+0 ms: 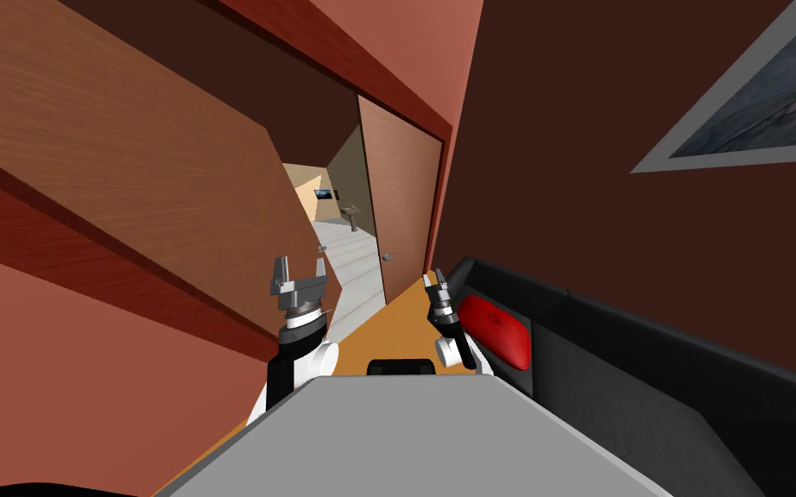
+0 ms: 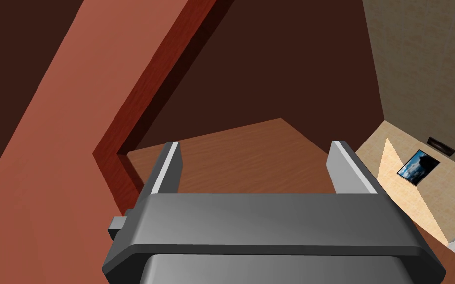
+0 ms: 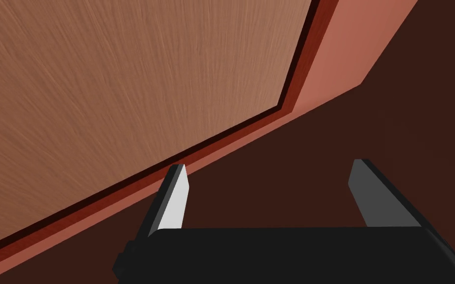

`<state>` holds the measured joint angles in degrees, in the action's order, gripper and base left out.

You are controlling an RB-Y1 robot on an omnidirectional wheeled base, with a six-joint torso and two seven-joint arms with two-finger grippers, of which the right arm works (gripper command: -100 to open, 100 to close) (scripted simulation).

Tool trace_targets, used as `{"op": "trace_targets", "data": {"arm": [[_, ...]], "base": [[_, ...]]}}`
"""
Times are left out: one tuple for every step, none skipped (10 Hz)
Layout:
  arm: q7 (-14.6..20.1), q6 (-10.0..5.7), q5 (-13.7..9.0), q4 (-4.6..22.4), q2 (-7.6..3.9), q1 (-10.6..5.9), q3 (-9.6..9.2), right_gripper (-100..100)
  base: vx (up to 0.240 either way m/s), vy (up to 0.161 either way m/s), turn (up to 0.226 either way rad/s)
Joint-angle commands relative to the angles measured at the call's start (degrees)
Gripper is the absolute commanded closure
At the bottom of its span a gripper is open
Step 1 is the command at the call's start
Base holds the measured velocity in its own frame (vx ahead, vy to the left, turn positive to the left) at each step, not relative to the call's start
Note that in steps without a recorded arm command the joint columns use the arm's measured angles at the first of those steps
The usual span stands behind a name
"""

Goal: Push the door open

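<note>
Head view: you look along a narrow passage. The door (image 1: pixel 129 164), a brown wood-grain leaf, stands swung partly off its dark red frame (image 1: pixel 60 250) and runs from 9 o'clock toward the centre. Your left gripper (image 1: pixel 301 267) is raised at the leaf's free edge, fingers spread wide with nothing between them. Whether it touches the wood cannot be told. At 12 o'clock of that gripper, an opening (image 1: pixel 344 242) shows a pale room.

A second door (image 1: pixel 405 190), also wood-grain, carries a small grey handle (image 1: pixel 388 256). It stands at 12 o'clock of your right gripper (image 1: pixel 433 278), whose fingers are likewise apart and empty. At 4 o'clock of the right gripper, just beside it, a red cushion (image 1: pixel 495 332) lies on a black sofa (image 1: pixel 647 371). A framed picture (image 1: pixel 742 95) hangs on the dark wall at 2 o'clock.

Left wrist view: the wood-grain leaf appears between the spread fingers, with the red frame and a salmon wall beside it.

Right wrist view: the parted fingers point toward a wood-grain panel edged in dark red.
</note>
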<state>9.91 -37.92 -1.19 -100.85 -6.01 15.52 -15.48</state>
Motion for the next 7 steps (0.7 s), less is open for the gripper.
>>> {"op": "trace_targets", "data": {"arm": [[0.21, -0.54, -0.09, 2.34, -0.44, -0.78, -0.97, -100], [0.26, -0.76, -0.10, 3.83, -0.60, -1.40, -1.59, -100], [0.31, -0.98, -0.12, 5.32, -0.75, -2.01, -2.21, -100], [0.36, -1.21, -0.14, 6.84, -0.91, -2.65, -2.85, -100], [0.41, -1.44, -0.15, 8.40, -1.06, -3.28, -3.50, -100], [0.46, -1.67, -0.17, 9.70, -1.21, -3.92, -4.14, -100], [0.51, -1.90, -0.19, 11.32, -1.36, -4.55, -4.78, -100]], "base": [[0.099, 0.002, 0.004], [0.106, 0.003, 0.007], [0.097, 0.009, 0.003], [0.106, 0.004, 0.003], [0.105, 0.007, 0.006], [0.092, 0.005, 0.004], [0.090, 0.006, 0.005]]}}
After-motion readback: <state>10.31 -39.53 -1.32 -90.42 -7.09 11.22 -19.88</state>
